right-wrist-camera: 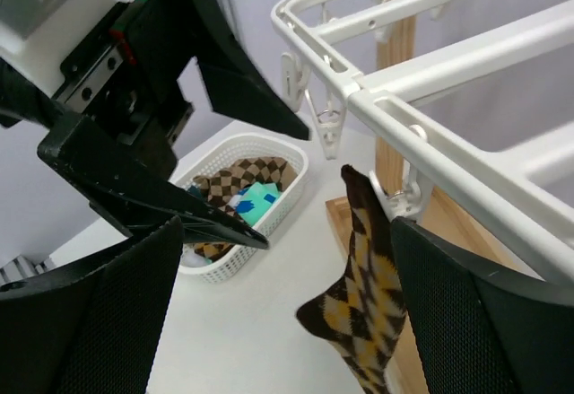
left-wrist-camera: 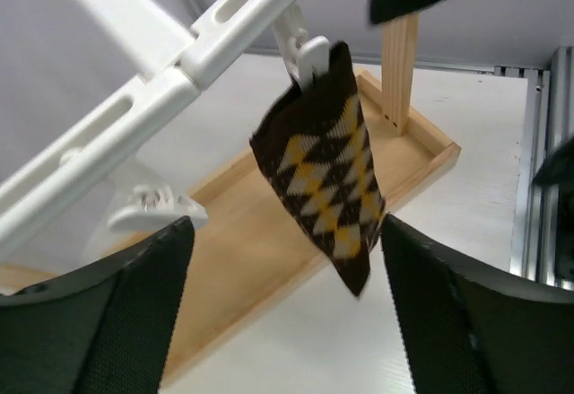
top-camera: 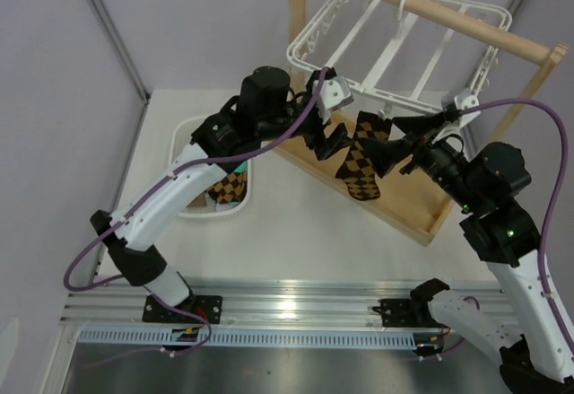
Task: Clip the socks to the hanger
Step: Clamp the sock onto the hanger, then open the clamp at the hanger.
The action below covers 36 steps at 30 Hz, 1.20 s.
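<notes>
Socks are split between two places; one brown-and-tan argyle sock (top-camera: pixel 363 156) hangs by its cuff from a white clip (left-wrist-camera: pixel 300 53) on the near rail of the hanger (top-camera: pixel 381 57), and its toe dangles over the tray of the wooden stand (top-camera: pixel 413 205); the remaining socks (top-camera: pixel 229 188), argyle and mint green, lie in the white basket (top-camera: pixel 184 138) at the left of the table. The hanger's hook sits on the stand's rod (top-camera: pixel 430 8), and the frame tilts down toward the arms.

The left gripper (top-camera: pixel 327 138) is just left of the hanging sock, jaws spread wide, gripping nothing; its wrist view shows the sock (left-wrist-camera: pixel 323 165) hanging free in the gap ahead of the fingers (left-wrist-camera: pixel 117 313), with a spare clip (left-wrist-camera: pixel 157 207) dangling off to the side. The right gripper (top-camera: pixel 386 143) is just right of the sock, also wide open and empty; in its wrist view the sock (right-wrist-camera: pixel 359 295) hangs under the rail (right-wrist-camera: pixel 430 116), apart from both fingers (right-wrist-camera: pixel 466 322).
</notes>
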Tool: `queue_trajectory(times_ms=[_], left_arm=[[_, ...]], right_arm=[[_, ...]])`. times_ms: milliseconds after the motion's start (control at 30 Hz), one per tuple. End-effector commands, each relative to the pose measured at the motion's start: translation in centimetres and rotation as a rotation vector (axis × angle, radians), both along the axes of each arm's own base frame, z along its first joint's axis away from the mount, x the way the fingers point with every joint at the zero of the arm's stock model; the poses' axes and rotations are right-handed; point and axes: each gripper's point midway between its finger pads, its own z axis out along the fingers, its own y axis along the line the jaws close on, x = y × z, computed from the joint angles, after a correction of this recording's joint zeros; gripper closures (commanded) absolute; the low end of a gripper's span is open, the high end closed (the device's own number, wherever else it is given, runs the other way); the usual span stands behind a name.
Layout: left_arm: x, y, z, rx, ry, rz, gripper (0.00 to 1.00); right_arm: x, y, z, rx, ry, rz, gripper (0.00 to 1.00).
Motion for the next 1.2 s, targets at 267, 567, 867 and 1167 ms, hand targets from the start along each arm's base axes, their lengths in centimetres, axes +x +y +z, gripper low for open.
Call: queue_trajectory(times_ms=[267,567,867,1167], left_arm=[[-2.3,8.2,3.8,-0.338,0.205,0.346,0.03],[-4.3,4.9,2.6,-0.375,0.311,0.299,0.03],[-4.0,4.5,1.3,-0.360,0.330,0.347,0.03],[-4.1,5.5,0.8,-0.353,0.307,0.365,0.03]], right_arm=[[-1.5,-6.9,2.4,0.054,0.044,-0.315,0.03],[0.9,-9.8,0.4,0.033,0.125,-0.530,0.07],[2.7,-11.7,-1.7,-0.007,0.186,-0.683,0.09],[2.8,-13.0,-1.2,-0.003,0.172,-0.743,0.11]])
